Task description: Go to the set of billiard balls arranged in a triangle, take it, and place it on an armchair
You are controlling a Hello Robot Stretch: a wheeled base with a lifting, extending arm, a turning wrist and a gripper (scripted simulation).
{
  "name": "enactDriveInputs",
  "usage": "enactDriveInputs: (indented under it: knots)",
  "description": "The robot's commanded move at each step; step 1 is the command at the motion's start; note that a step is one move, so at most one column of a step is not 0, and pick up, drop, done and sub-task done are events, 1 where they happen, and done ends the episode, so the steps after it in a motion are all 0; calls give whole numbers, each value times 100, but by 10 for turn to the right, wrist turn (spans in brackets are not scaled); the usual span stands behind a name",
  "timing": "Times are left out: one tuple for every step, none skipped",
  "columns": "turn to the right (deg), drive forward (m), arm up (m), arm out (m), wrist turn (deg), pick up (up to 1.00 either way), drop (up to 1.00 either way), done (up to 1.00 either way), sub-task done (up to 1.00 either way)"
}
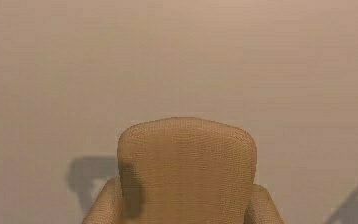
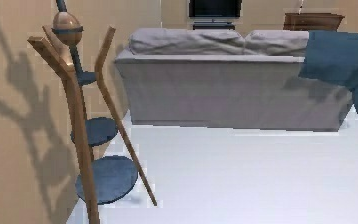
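Tan armchair (image 1: pixel 187 165) sits closest, at the bottom edge of the forward view. Its rounded backrest stands against a bare beige wall (image 1: pixel 67 70), and the tops of both padded arms curve in at the lower corners. It appears to face the robot, which would leave the seat open from this side. The seat itself lies below the picture's edge.

In the arm side view a wooden stand (image 2: pixel 92 130) rises at the left, close to the wall. Its slanting poles cross near a knob at the top and splay out at the floor, probably to steady the three round blue shelves set one above another. Farther out across the pale floor (image 2: pixel 247 175) a grey sofa (image 2: pixel 217 85) shows its back. A blue blanket (image 2: pixel 337 60) is draped over the sofa's right end and hangs down past the top edge of the back. Beyond the sofa are a dark screen (image 2: pixel 217 10) and a wooden cabinet (image 2: pixel 312 20) by the far wall.

I cannot tell the claw's state, nor where the set of billiard balls is. Judging by how near and square the armchair stands, the robot seems lined up for the placing step. Because the arm reaches sideways, the base would probably have to turn until the armchair lies on that side.
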Motion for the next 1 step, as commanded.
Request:
enactDriveInputs:
  knots:
    - [0,0,0,0,0,0,100,0,0]
